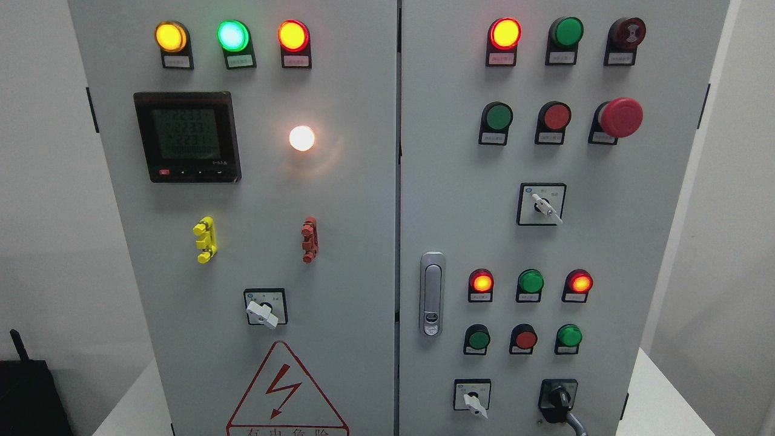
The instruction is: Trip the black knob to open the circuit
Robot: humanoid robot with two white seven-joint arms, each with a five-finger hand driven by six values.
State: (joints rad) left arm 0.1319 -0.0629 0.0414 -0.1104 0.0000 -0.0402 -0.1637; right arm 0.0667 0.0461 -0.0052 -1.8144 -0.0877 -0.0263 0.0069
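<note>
Item logged from the head camera: a grey two-door control cabinet (339,200) filling most of my view, its top and bottom both cut off by the frame.

Task item: the black knob (558,398) sat at the lower right of the right door, pointer tilted. A grey cable (578,422) ran down from it and out of the bottom edge; its lower housing was wholly in view.

Neither hand was in my view, so I could not tell whether their fingers were apart or together.

Hard to make out: the label plates under every lamp were too small for me to read. The digital meter (187,136) on the left door showed rows of faint digits I could not read with confidence. The white lamp (301,138) beside it glared, washing out its bezel. The warning triangle (284,390) was cut off at the bottom, its lettering halved.

Also noted: the white selector switch (473,402) left of the black knob, the red mushroom button (620,117) at upper right, and the door latch (432,293) near the seam.

Edges and room: pale bench (660,393) surface showed at both lower corners. A dark object (27,387) sat at lower left, mostly cropped. Plain wall flanked the cabinet on each side.
</note>
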